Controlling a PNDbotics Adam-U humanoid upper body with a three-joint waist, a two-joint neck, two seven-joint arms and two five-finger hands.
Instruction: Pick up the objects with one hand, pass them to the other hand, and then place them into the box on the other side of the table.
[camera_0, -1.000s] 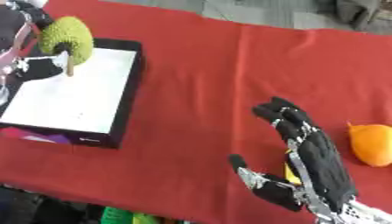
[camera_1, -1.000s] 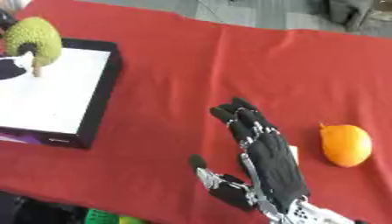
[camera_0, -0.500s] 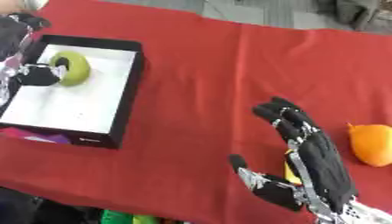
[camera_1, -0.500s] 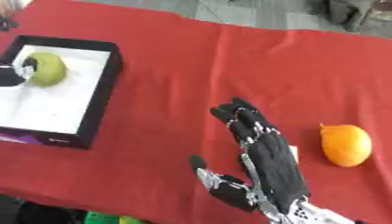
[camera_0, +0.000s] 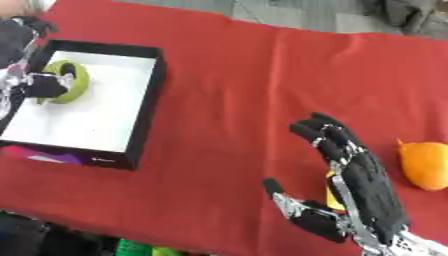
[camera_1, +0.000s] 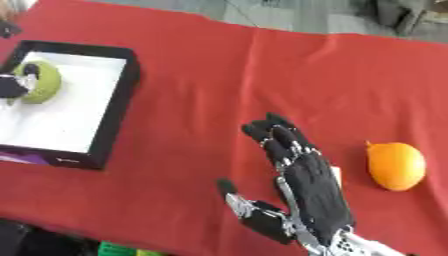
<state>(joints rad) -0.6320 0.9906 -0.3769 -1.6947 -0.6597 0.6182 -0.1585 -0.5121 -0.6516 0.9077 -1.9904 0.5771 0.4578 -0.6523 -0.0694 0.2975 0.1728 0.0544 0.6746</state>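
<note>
- Round yellow-green fruit (camera_0: 68, 81) lies in the white-floored black box (camera_0: 140, 120).
- Left hand (camera_0: 39, 85) opens its fingers round it.
- Right hand (camera_1: 302, 187) spread, idle beside an orange (camera_1: 395, 166).

Green round fruit (camera_0: 68, 81) lies inside the black, white-floored box (camera_0: 118, 155), near its far left corner (partly hidden). Orange fruit (camera_1: 396, 165) rests on the red cloth, well apart.
</note>
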